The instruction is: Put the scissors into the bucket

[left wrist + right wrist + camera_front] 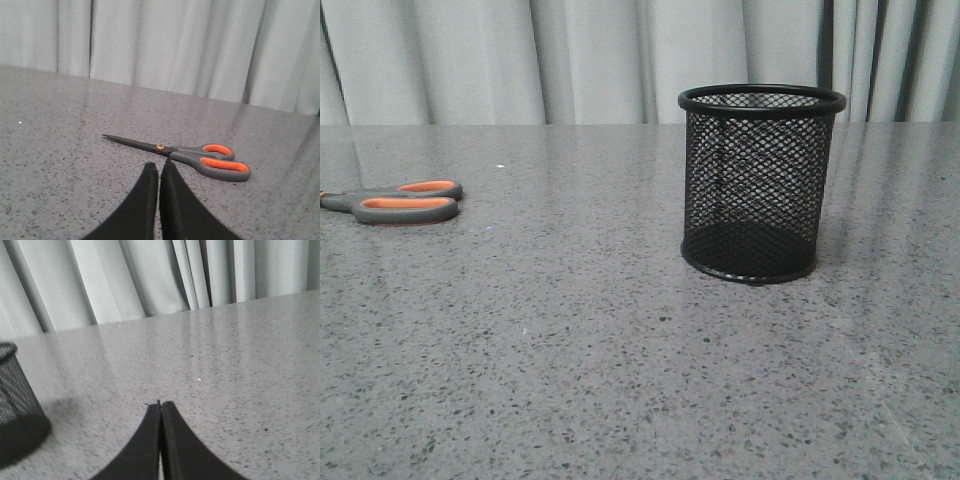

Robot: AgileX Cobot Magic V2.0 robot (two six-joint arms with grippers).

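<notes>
Perhaps a lab: speckled grey table [570,350], pale curtain [520,60].

The table [570,350] is grey stone speckled with dark and pale flecks. The scissors [200,156] have dark grey handles lined in orange, with dark slim blades. The bucket [760,180] is black diamond mesh. Both claws are black: left claw [159,172], right claw [160,412]. The curtain [570,60] is pale grey.

left gripper [159,167]: fingers pressed together, tips touching, holding nothing, low over the table | right gripper [160,406]: fingers pressed together, holding nothing, low over the table | arms: outside front view
</notes>
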